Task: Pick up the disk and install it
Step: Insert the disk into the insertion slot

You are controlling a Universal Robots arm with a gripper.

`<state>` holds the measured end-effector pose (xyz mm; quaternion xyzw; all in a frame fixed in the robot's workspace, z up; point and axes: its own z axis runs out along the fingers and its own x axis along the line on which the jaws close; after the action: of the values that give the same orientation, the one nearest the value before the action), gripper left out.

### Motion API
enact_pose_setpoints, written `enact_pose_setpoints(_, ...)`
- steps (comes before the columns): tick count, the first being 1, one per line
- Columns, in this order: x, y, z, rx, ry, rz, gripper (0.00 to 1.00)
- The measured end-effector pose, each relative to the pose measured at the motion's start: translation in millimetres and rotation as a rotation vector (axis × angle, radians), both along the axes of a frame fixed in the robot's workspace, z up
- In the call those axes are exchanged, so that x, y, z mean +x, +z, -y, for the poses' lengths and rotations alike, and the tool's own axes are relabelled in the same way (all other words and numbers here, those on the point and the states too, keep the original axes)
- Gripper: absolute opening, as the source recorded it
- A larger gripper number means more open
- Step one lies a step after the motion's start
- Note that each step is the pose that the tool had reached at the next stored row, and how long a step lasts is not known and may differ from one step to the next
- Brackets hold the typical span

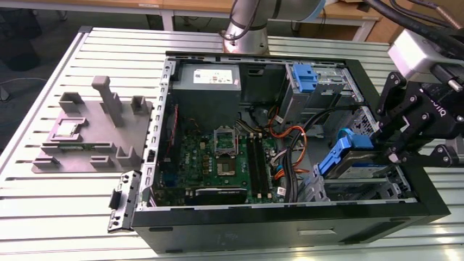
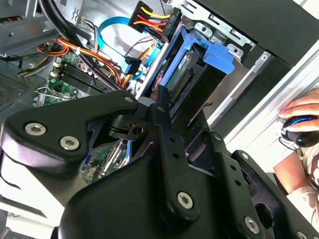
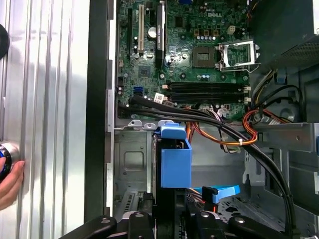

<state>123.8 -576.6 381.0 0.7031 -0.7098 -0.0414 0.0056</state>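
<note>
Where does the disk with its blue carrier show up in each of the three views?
Exterior view: the disk is at the drive bay on the exterior view's right, under the claw.
Second wrist view: it is edge-on beyond the black claw links.
First wrist view: its blue frame stands above the claw.
Shared landmark: the green motherboard.

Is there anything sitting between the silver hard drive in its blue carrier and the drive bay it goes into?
Nothing visible blocks it. The gripper holds the silver hard drive in its blue plastic carrier at the grey metal drive bay. The orange and black cables run beside the bay, not across it.
</note>
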Motion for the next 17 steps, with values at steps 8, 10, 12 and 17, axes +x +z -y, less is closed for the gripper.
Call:
enact_pose_setpoints(8, 0.0, -0.3, 0.0, -0.0001, 0.000, 0.0000, 0.35)
enact_pose_setpoints(10, 0.0, -0.3, 0.0, -0.0002, 0.000, 0.0000, 0.36)
enact_pose_setpoints(12, 0.0, -0.4, 0.0, -0.0001, 0.000, 0.0000, 0.42)
enact_pose_setpoints(17, -0.7, -1.2, 0.0, 0.0011, 0.000, 0.0008, 0.42)
